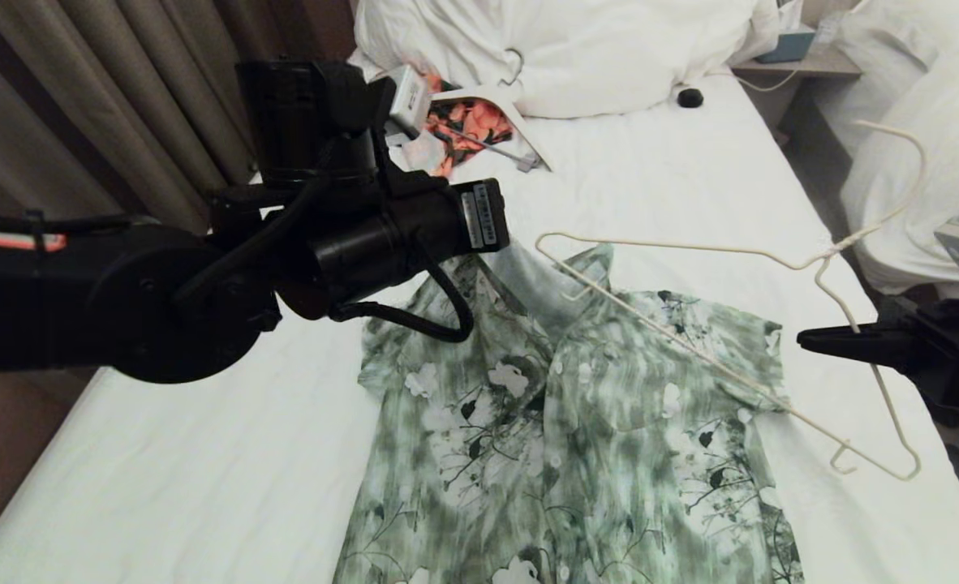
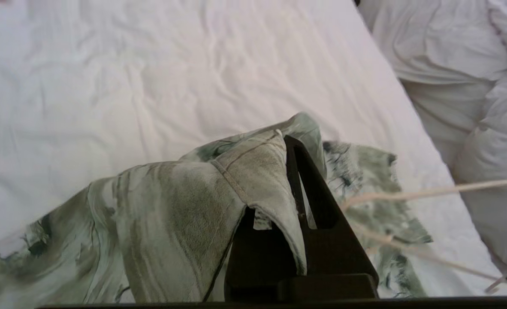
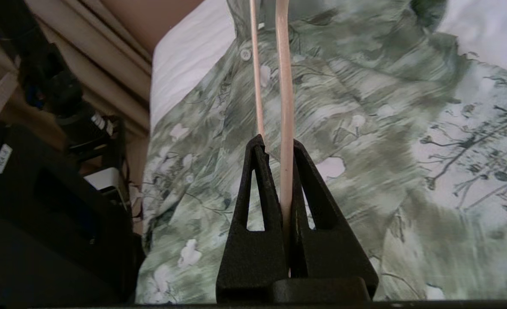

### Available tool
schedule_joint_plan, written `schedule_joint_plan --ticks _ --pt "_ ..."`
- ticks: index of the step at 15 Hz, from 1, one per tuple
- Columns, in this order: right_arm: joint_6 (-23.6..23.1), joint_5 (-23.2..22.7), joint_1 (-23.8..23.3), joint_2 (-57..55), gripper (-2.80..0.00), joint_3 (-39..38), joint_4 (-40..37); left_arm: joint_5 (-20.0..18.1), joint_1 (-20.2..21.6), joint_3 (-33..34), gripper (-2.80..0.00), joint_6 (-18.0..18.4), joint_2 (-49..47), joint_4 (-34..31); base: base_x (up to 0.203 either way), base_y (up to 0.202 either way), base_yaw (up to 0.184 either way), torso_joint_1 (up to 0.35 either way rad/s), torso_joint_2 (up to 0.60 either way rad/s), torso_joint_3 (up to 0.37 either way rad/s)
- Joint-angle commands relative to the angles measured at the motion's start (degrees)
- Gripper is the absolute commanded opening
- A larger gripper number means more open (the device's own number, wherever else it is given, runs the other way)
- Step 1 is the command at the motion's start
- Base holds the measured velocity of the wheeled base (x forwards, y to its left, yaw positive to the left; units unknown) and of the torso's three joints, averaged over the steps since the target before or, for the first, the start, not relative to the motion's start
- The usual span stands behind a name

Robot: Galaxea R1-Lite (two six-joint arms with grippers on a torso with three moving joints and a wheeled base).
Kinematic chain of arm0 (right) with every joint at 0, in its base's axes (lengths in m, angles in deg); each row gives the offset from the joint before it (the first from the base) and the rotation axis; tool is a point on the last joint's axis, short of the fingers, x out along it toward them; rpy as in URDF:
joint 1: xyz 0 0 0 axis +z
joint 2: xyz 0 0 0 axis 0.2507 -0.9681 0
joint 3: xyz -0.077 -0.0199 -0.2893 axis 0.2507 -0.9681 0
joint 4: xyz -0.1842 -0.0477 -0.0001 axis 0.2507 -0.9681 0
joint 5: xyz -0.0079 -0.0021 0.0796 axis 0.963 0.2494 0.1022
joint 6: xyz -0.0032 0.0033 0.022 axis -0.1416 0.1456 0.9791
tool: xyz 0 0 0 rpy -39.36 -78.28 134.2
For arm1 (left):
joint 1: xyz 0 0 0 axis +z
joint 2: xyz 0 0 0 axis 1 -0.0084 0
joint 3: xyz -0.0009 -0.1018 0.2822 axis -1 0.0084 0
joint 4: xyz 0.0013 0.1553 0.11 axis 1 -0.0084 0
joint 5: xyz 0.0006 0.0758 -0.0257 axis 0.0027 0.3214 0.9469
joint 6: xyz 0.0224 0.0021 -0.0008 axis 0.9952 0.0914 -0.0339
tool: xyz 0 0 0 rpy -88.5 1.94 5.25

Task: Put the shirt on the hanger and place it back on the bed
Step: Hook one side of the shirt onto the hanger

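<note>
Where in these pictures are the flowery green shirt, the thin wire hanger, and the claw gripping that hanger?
shirt [image 1: 577,422]: head view, on its front panel.
hanger [image 1: 674,248]: head view, on its upper wire.
right gripper [image 3: 279,148]: right wrist view, between the fingertips shut on the wire.

Head view looks down on bed [image 1: 674,186]. Both wrist views sit close above shirt [image 1: 577,422], seen in all three.
</note>
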Motion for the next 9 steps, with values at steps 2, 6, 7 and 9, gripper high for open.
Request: schedule_joint_plan --ticks 2,6,7,9 --pt "-0.2 -0.3 1.5 0.3 -2.80 -0.5 0.0 0.9 -1.8 -1.7 -2.80 0.0 1.5 -1.7 0.000 0.000 0.000 0.000 0.00 0.000" --pt "-0.1 1.3 4.1 -2.6 -2.80 1.3 0.4 1.0 -4.3 -2.5 -2.80 0.8 3.1 -2.3 0.000 0.000 0.000 0.000 0.00 0.000" --pt "-0.1 1.5 5.0 -3.2 -2.80 1.9 0.4 1.0 -5.2 -2.7 -2.80 0.8 3.5 -2.3 0.000 0.000 0.000 0.000 0.00 0.000" --pt "-0.1 1.5 6.5 -4.3 -2.80 3.3 0.4 1.0 -7.7 -3.9 -2.80 0.9 3.3 -2.7 0.000 0.000 0.000 0.000 0.00 0.000"
